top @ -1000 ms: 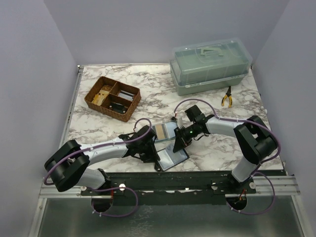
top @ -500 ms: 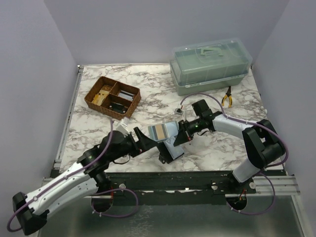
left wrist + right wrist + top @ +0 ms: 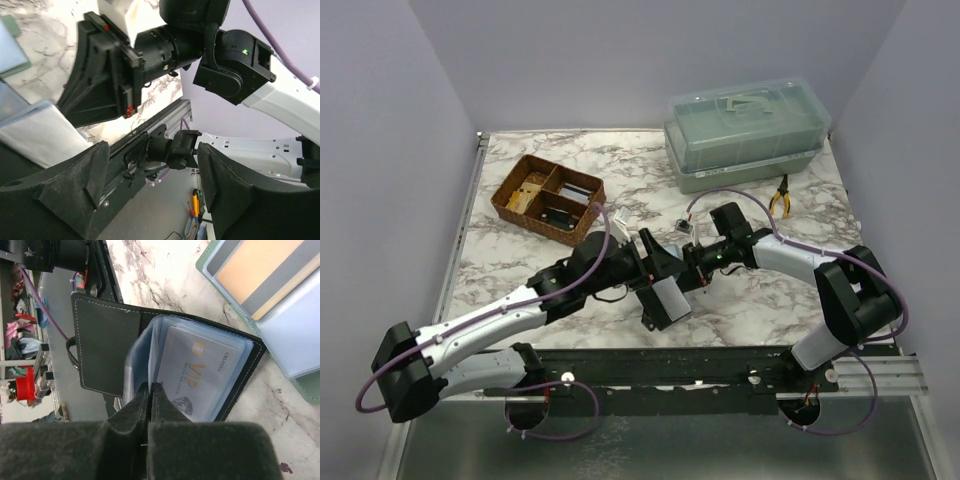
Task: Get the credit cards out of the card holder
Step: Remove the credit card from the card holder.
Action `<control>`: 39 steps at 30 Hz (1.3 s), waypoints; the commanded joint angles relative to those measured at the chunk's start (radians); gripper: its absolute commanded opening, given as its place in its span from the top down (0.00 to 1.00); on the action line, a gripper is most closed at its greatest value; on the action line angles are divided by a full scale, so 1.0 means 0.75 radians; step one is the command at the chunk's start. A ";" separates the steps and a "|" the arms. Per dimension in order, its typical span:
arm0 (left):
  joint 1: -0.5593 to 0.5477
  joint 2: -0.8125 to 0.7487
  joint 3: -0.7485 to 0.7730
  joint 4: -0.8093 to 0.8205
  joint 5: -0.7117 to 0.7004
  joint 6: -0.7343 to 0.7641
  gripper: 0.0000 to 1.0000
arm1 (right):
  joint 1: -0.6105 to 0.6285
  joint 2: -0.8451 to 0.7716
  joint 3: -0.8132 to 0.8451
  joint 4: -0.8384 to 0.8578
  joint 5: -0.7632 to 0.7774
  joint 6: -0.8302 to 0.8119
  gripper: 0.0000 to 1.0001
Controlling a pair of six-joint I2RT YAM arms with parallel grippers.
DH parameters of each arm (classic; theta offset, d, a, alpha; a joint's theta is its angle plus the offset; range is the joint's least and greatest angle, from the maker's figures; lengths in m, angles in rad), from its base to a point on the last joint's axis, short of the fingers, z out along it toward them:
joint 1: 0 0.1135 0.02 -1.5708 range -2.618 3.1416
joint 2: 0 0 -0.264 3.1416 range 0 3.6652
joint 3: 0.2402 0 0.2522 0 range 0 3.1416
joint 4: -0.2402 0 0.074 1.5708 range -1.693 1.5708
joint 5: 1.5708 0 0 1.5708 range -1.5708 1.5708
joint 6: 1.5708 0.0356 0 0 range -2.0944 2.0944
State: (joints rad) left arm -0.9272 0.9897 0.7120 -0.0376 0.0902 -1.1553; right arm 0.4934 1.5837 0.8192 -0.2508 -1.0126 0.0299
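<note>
While the right hand [image 3: 150,390] pinches a clear sleeve [image 3: 141,357] of the open black leather card holder [image 3: 107,347], near centre on the marble bench [image 3: 500,250], the whole holder could lift, its pale VIP card [image 3: 200,375] included; the left hand [image 3: 152,170] gapes empty.

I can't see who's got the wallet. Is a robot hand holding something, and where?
The right gripper pinches the card holder by the edge of its clear inner sleeve. The left gripper is open and empty.

Left pincer [image 3: 152,167] spread wide, nothing between its fingers [image 3: 75,185].
Beyond them the black right pincer [image 3: 67,102] tapers down to the pale sleeve of the card holder [image 3: 35,132], the marbled desk [image 3: 45,55] behind.
</note>
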 commanded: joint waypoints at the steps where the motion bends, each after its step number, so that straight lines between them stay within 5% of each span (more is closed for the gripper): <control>1: -0.080 0.177 0.101 0.126 -0.162 0.034 0.25 | 0.000 -0.011 -0.011 0.041 0.039 0.005 1.00; 5: -0.100 0.306 0.127 0.130 -0.239 -0.053 0.35 | 0.001 -0.004 -0.008 0.041 0.041 0.009 1.00; 10: -0.108 0.274 0.010 0.220 -0.363 -0.116 0.37 | 0.001 -0.018 -0.007 0.040 0.051 0.005 1.00; 16: -0.108 0.150 -0.137 0.288 -0.433 -0.125 0.37 | 0.038 -0.159 -0.006 0.016 0.307 -0.136 1.00; 24: -0.111 -0.092 -0.256 0.085 -0.433 -0.198 0.38 | 0.381 -0.130 0.046 -0.174 0.697 -0.345 1.00; 32: -0.118 -0.392 -0.412 -0.022 -0.398 -0.314 0.45 | 0.425 0.047 0.092 -0.099 0.491 -0.201 1.00; 39: -0.130 -0.413 -0.452 -0.050 -0.366 -0.420 0.46 | 0.421 0.152 0.117 -0.067 0.440 -0.106 1.00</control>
State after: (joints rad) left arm -1.0107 0.6716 0.3893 -0.0360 -0.2054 -1.3766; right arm 0.8055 1.6585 0.8997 -0.3153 -0.6594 -0.0967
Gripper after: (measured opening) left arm 0.539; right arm 0.008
